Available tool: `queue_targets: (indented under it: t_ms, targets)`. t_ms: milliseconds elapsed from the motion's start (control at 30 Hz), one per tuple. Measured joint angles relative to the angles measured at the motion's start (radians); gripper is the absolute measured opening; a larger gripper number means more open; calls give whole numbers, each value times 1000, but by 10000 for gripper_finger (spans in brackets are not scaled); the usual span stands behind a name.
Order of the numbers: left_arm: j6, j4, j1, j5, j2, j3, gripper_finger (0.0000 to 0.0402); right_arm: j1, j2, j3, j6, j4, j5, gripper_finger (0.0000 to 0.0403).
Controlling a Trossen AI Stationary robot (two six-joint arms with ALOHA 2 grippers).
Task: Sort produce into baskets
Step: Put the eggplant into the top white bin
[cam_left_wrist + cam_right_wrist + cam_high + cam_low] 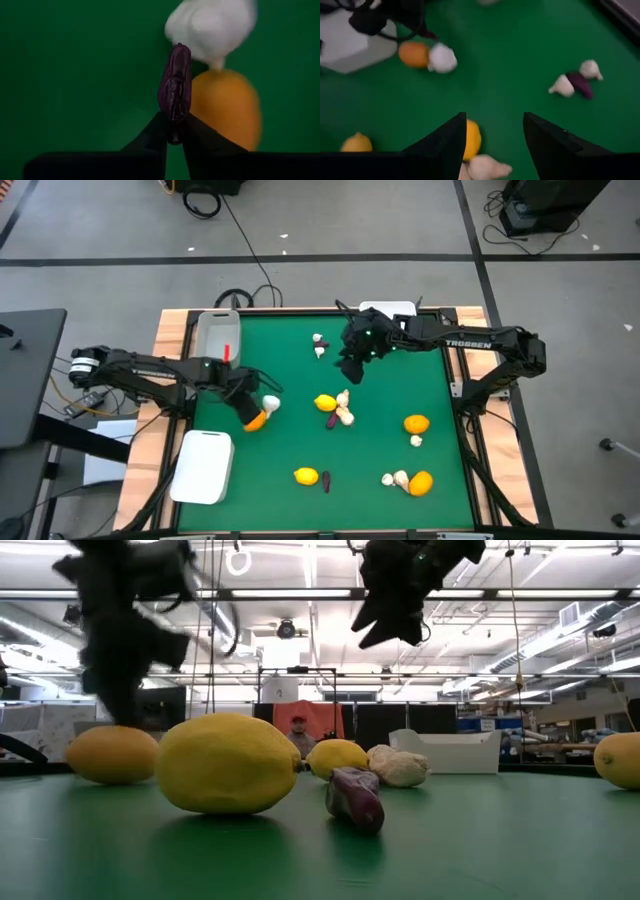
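Observation:
My left gripper (246,406) is at the table's left part, shut on a dark purple eggplant piece (175,85). Just beyond it lie an orange fruit (256,420) and a white garlic bulb (270,404). My right gripper (352,368) hangs open and empty above the table's far middle, and shows high up in the low view (398,610). A greyish basket (214,340) stands at the far left, a white basket (203,467) at the near left, and a second white basket (388,310) behind my right arm. My left gripper pinches the eggplant piece by its near end (174,119) between its two fingertips. The piece runs on along the fingers and sticks out past them toward the orange fruit and the garlic bulb. It is clear of the table.
Scattered on the green mat are a lemon (325,402) with garlic (344,412) and a purple piece (331,421), an orange (416,423), a near lemon (306,475), a purple piece (326,480), garlic (395,478), an orange (421,483) and far garlic (319,345).

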Motion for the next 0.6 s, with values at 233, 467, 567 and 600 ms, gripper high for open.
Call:
queue_targets:
  t_ms: [233,467,567,600]
  targets:
    - [168,81,0,-96,-6,176,53,35,0,0,40,185,-69,206]
    - [398,465,0,-108,-1,206,53,47,0,0,20,266,-144,206]
    - [440,540,0,-105,6,206,53,48,0,0,20,265,-136,206]
    - [452,559,1,-105,13,205,53,47,0,0,22,266,-138,206]
